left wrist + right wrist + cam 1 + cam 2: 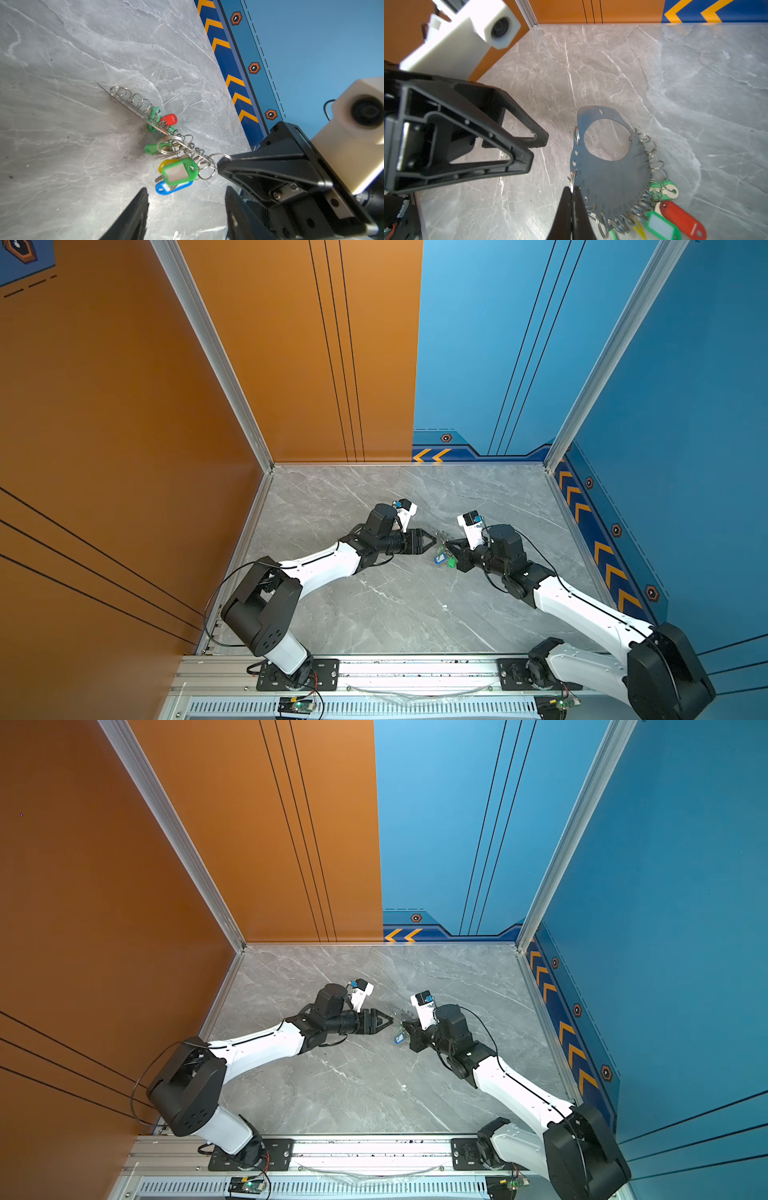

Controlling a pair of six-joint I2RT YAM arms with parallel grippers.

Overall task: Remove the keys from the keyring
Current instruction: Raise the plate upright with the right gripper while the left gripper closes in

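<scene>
Flat oval metal keyring (610, 178) (wire-loop fringe)

We see the R gripper (572, 190), its 2 fingers (565, 209) pressed together on the keyring (608, 180) at its ring-fringed edge. L gripper (535, 148) sits just beside it, jaws apart. Keys (683, 220) w/ red, green, yellow tags cluster along the same edge.

White-shelled arms (328, 566) with black joints (257, 610) (thin black cables (206, 616)).
</scene>
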